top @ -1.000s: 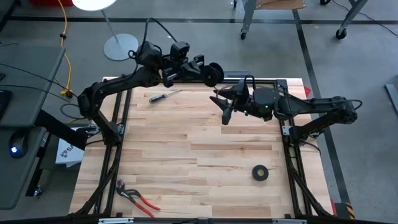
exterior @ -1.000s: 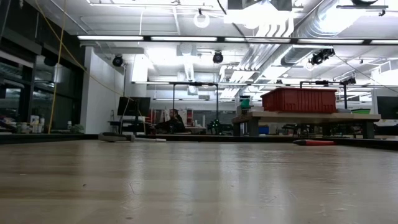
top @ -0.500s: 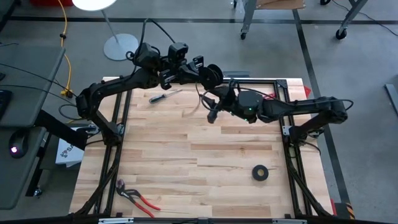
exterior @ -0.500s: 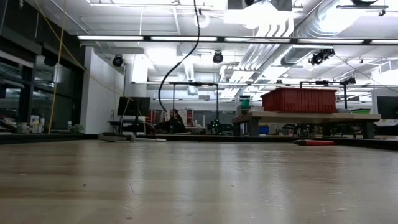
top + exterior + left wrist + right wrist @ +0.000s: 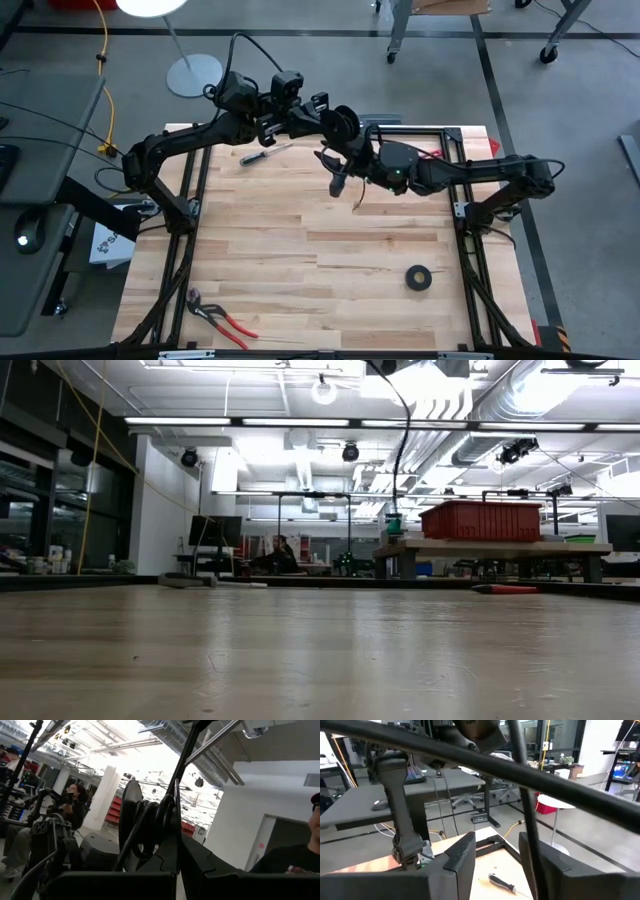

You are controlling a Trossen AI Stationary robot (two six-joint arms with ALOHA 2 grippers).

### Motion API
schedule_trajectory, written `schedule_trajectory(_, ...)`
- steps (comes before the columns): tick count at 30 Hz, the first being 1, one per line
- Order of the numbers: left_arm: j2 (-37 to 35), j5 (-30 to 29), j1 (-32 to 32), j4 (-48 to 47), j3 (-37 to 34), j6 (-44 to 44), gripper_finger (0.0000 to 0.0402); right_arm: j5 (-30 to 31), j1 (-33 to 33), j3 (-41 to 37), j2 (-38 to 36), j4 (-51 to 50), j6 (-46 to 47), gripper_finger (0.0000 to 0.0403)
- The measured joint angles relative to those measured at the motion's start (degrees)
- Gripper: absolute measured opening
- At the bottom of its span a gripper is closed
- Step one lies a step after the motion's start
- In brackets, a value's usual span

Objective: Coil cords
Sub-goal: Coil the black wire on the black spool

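The thin black cord is wound into a small coil (image 5: 345,124) high above the table's far edge, and its loops (image 5: 150,822) sit on a black spool at my left gripper's fingertips. My left gripper (image 5: 333,120) is shut on it. A free strand runs from the coil through my right gripper's gap (image 5: 530,837), and its tail (image 5: 357,203) hangs down clear of the table; the low view shows the tail too (image 5: 400,445). My right gripper (image 5: 340,172) is open, just on the near side of the coil. My left gripper pinches the spool's rim (image 5: 161,851) between its two fingers. The fingers lie about level and point toward the table's right. The coil stands on edge above the fingers, lifted clear of the table. Of my right gripper I cannot tell whether a finger (image 5: 542,857) touches the strand.
A screwdriver (image 5: 262,155) lies at the far left of the table. A black tape roll (image 5: 418,278) lies near the right side, and red-handled pliers (image 5: 222,316) lie at the near left corner. People sit in the room beyond (image 5: 75,805).
My right gripper has gone toward the table's left edge. The cord's free tail has swung below the grippers and now hangs over the table's middle.
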Motion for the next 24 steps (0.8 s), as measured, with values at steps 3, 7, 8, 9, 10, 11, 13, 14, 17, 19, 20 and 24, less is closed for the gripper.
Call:
schedule_trajectory(3, 0.0, -0.1, 0.0, 0.2, 0.0, 0.0, 0.0000, 0.0, 0.3, 0.0, 0.0, -0.5, -0.1, 0.0142)
schedule_trajectory(7, 0.0, -0.7, -0.1, 0.2, 0.0, -0.1, 0.0000, 0.1, 0.3, 0.0, 0.0, -1.4, -0.1, 0.0130)
schedule_trajectory(8, -0.1, -0.8, -0.1, 0.2, 0.0, -0.1, 0.0000, 0.3, 0.3, 0.0, 0.0, -1.8, -0.1, 0.0123)
schedule_trajectory(9, -0.2, -1.0, -0.1, 0.2, 0.0, -0.1, 0.0000, 0.5, 0.3, 0.0, 0.0, -2.1, -0.1, 0.0115)
schedule_trajectory(10, -0.2, -1.2, -0.1, 0.3, 0.0, 0.0, 0.0000, 0.7, 0.3, 0.0, 0.0, -2.3, -0.1, 0.0104)
schedule_trajectory(11, -0.3, -1.4, -0.1, 0.3, 0.0, 0.0, 0.0000, 0.8, 0.2, 0.0, 0.0, -2.2, -0.2, 0.0092)
schedule_trajectory(13, -0.3, -1.9, -0.1, 0.7, 0.0, 0.0, 0.0000, 0.8, -0.1, 0.0, 0.0, -2.1, -0.7, 0.0063)
schedule_trajectory(14, -0.3, -1.9, -0.1, 1.1, 0.0, 0.0, 0.0000, 0.8, -0.2, 0.0, 0.0, -2.2, -0.6, 0.0043)
schedule_trajectory(17, -0.3, -2.0, -0.1, 2.3, 0.0, 0.0, 0.0000, 0.8, -0.2, 0.0, 0.0, -2.1, -0.1, 0.0009)
schedule_trajectory(19, -0.3, -2.0, 0.1, 3.1, 0.0, 0.0, 0.0000, 0.8, -0.2, 0.0, 0.0, -2.0, 0.1, 0.0006)
schedule_trajectory(20, -0.3, -2.0, 0.2, 3.3, 0.0, 0.0, 0.0000, 0.7, -0.1, 0.0, 0.0, -2.0, 0.3, 0.0004)
schedule_trajectory(24, -0.7, -1.9, 1.6, 3.2, 0.0, -0.1, 0.0000, -2.2, 0.1, 0.0, -0.2, -2.1, 2.7, 0.0002)
